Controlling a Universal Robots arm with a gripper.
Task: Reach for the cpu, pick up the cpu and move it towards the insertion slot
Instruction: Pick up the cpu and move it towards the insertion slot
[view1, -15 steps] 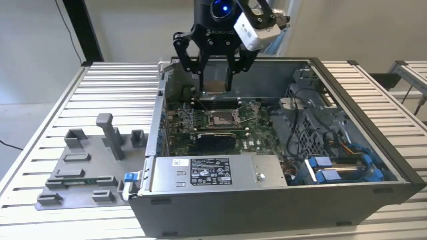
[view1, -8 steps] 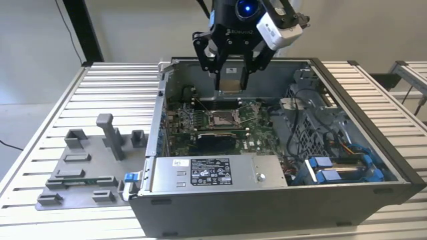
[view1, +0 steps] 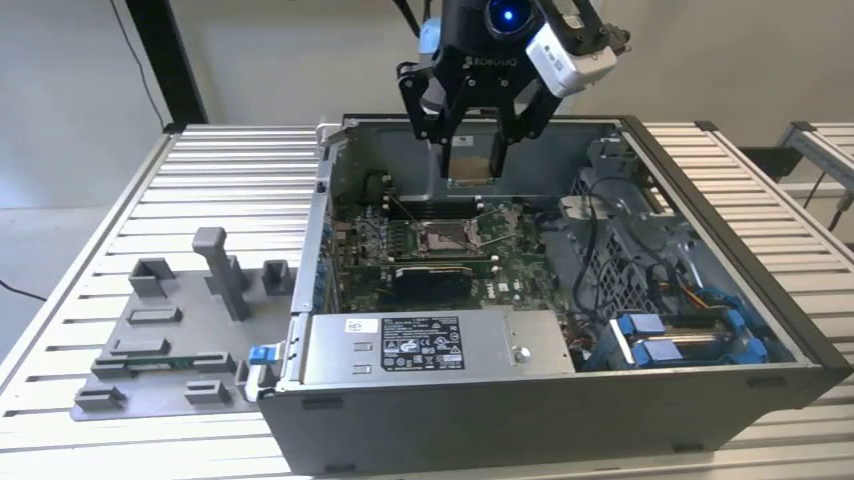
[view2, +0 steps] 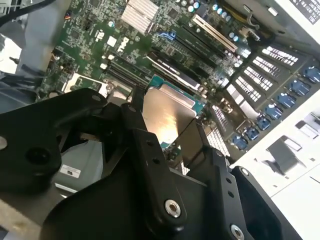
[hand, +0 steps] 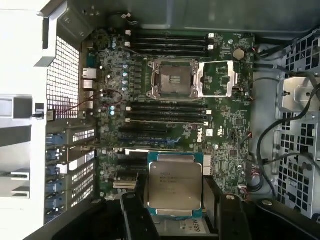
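Black and angular, the gripper (view1: 474, 150) hung over the open grey metal computer case (view1: 747, 390) in the exterior view, the arm descending from 12 o'clock with its upper part cut off by the frame edge. Between the closed fingers sat the cpu (view1: 470, 160), a small thin square plate, seen here with its face in view. At 6 o'clock from it, on the green circuit board (view1: 514, 255), lay the insertion slot (view1: 441, 236), a square socket with a shiny metal frame and dark centre. A grey plastic fixture plate (view1: 174, 340) with upright blocks rested on the ribbed aluminium table (view1: 94, 240) at 9 o'clock from the case.

In the second wrist view, the black finger linkages (view2: 150, 165) hid much of the board; the cpu's (view2: 167, 112) smooth silvery top showed between them, one corner in shadow.

In the first wrist view, the cpu (hand: 174, 185) was clamped at its two sides by the black fingers (hand: 131, 215), its lower edge partly hidden. The slot (hand: 172, 80) stood at 12 o'clock from it, well apart, its metal lid (hand: 217, 80) swung open beside it.
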